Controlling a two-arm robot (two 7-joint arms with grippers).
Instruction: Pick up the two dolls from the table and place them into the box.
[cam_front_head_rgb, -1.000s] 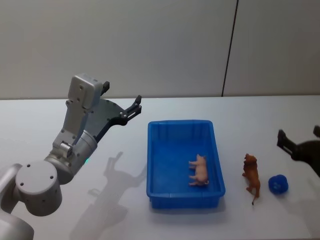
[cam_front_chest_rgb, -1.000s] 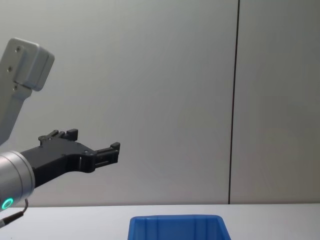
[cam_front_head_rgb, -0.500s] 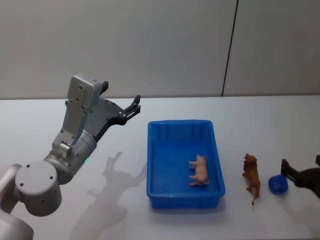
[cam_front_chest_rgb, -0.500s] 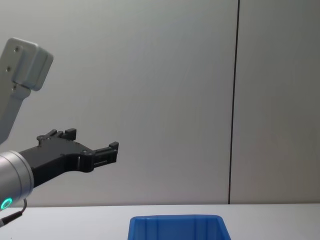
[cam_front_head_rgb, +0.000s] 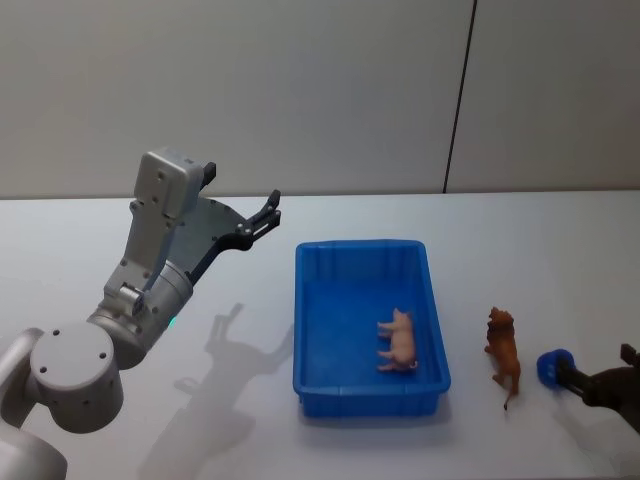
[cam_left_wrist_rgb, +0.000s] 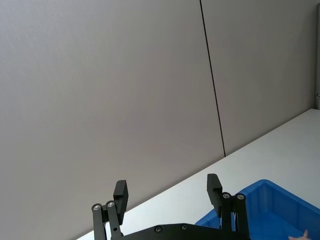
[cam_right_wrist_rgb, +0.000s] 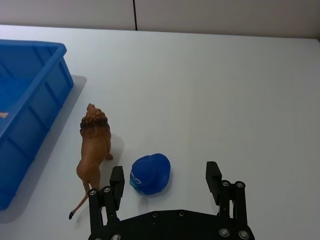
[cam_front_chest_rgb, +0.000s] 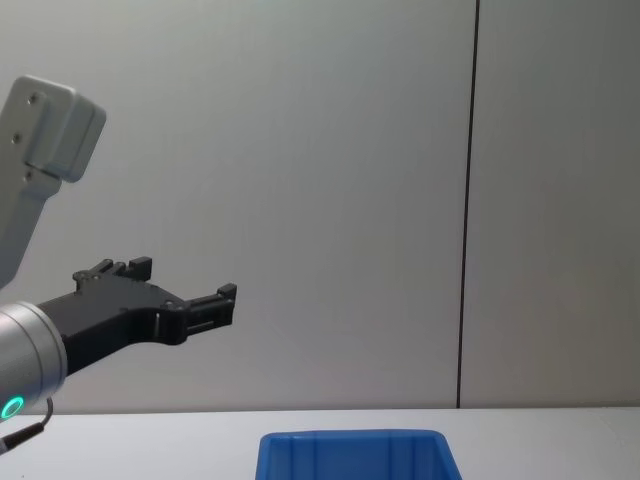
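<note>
The blue box stands mid-table with a pink pig doll lying inside it. A brown lion doll stands on the white table just right of the box. Beside the lion sits a small blue rounded toy. My right gripper is open, low at the table's right, with one finger next to the blue toy. In the right wrist view the right gripper is spread around the blue toy, the lion to one side. My left gripper hangs open and raised, left of the box.
The box's rim shows low in the chest view, with the left gripper held high to its left. A grey wall with a dark vertical seam stands behind the table. Bare tabletop lies left of the box.
My right gripper has dropped and come toward the table's near edge, ending beside the blue toy. The left arm, box, pig and lion have stayed put.
</note>
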